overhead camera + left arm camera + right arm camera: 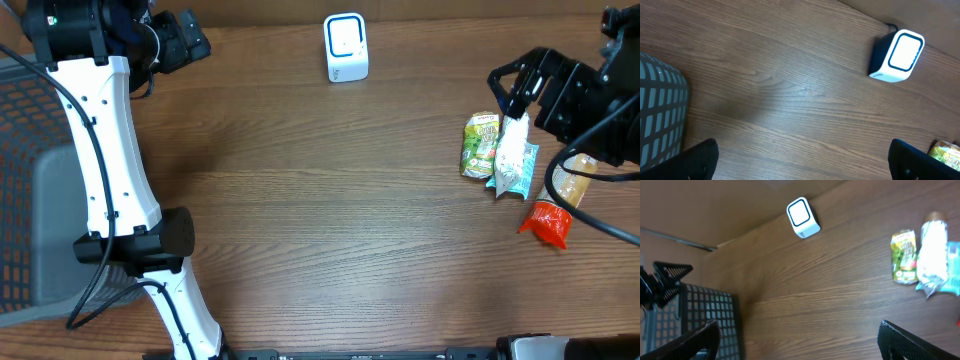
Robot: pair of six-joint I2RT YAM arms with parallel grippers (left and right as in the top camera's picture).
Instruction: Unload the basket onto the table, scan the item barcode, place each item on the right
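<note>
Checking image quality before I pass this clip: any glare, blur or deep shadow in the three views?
Overhead: evenly lit and sharp, the scanner crisp. Left wrist: the scanner's lit face is blown out to white. Right wrist: the white packet is washed out and soft; the fingers are dark silhouettes.

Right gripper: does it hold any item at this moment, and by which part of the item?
Nothing is held. The right gripper is open, with no item between its fingers; the white packet lies on the table.
</note>
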